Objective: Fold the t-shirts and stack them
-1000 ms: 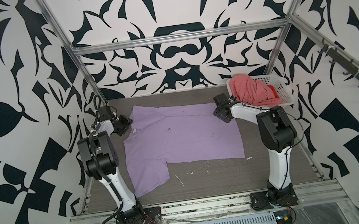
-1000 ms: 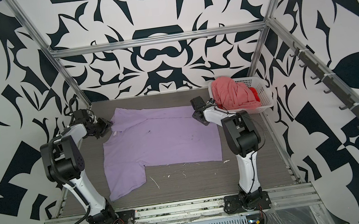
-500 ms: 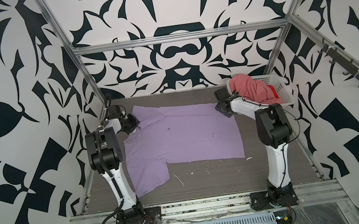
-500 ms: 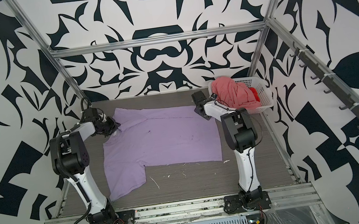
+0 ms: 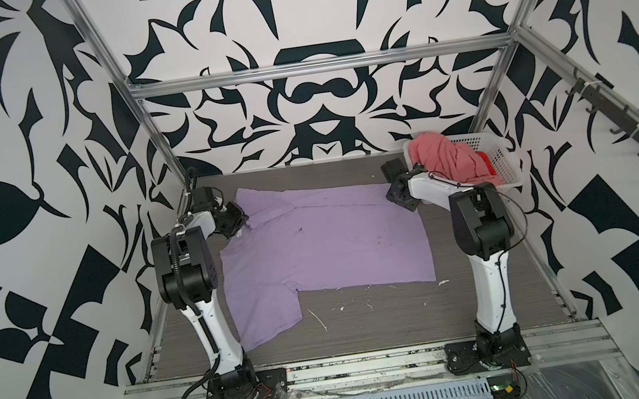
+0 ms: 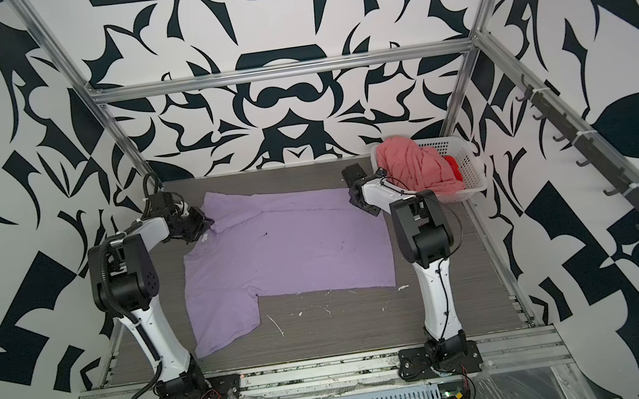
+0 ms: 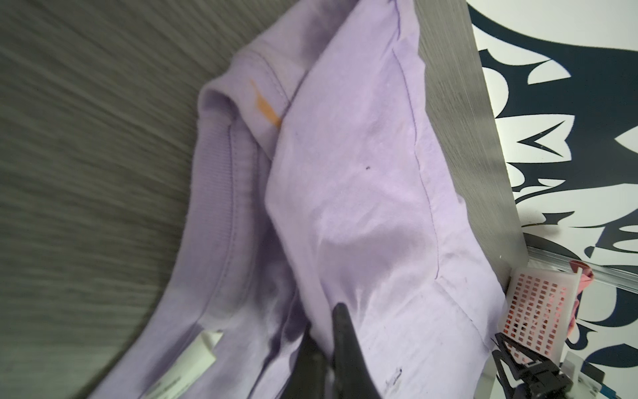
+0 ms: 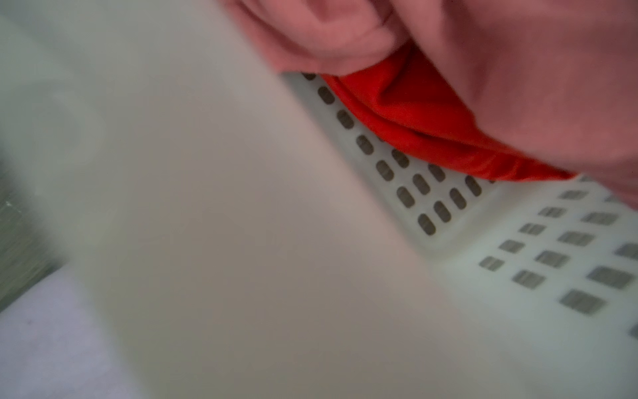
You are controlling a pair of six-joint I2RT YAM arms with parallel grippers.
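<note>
- Left gripper [image 7: 325, 323]: we find it clamped tight on a raised fold of the lavender tee [image 7: 362, 193], just beside the collar [image 7: 221, 179]. The white neck label [image 7: 203, 352] lies near its fingers.
- Right gripper [image 5: 400, 197]: it sits at the tee's corner opposite the left gripper, close against the white basket [image 5: 508, 167]. Its wrist view is blurred and shows no fingers, but its jaws stand part open; we cannot tell whether it holds cloth.
- Between the two grippers, the lavender tee lies spread on the table [image 5: 388, 317], one sleeve reaching toward the left arm's base.
- The salmon-pink tee [image 5: 442, 159] and red tee [image 5: 487, 163] sit heaped in the basket, just behind the right gripper.
- Risk: the pinch may catch only the top layer, so a lift could part the layers or slip free.
- Risk: if the right gripper has no hold, a one-sided pull would drag and skew the tee.
- Risk: so near the basket, the right gripper could snag the salmon-pink tee or shove the basket.
</note>
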